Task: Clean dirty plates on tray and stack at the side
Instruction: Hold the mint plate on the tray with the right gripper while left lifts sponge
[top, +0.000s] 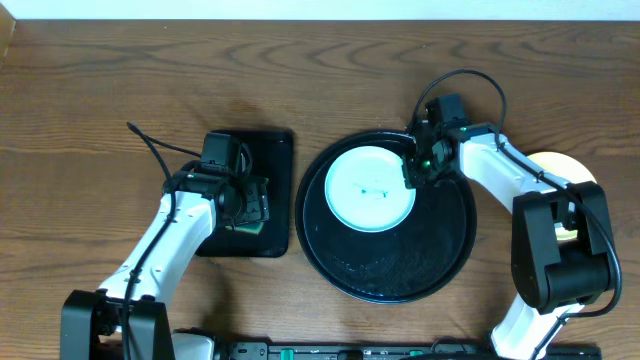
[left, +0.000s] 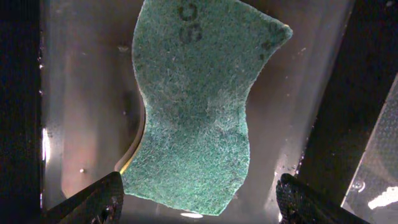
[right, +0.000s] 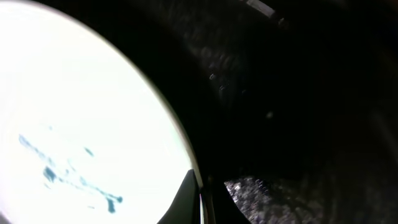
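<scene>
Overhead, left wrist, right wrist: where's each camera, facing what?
Overhead: above the table, facing down; both arms, plate, round tray.
Left wrist: left arm, facing down at the sponge; left gripper fingertips show.
Right wrist: right arm, close on the plate's rim; both fingertips show.
Shared: overhead and right wrist both see plate and tray.

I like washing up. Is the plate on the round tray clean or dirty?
Dirty. The plate on the tray has small dark smears near its centre, seen from the right wrist.

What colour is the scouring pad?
The scouring pad is dark green, clearest in the left wrist view.
</scene>
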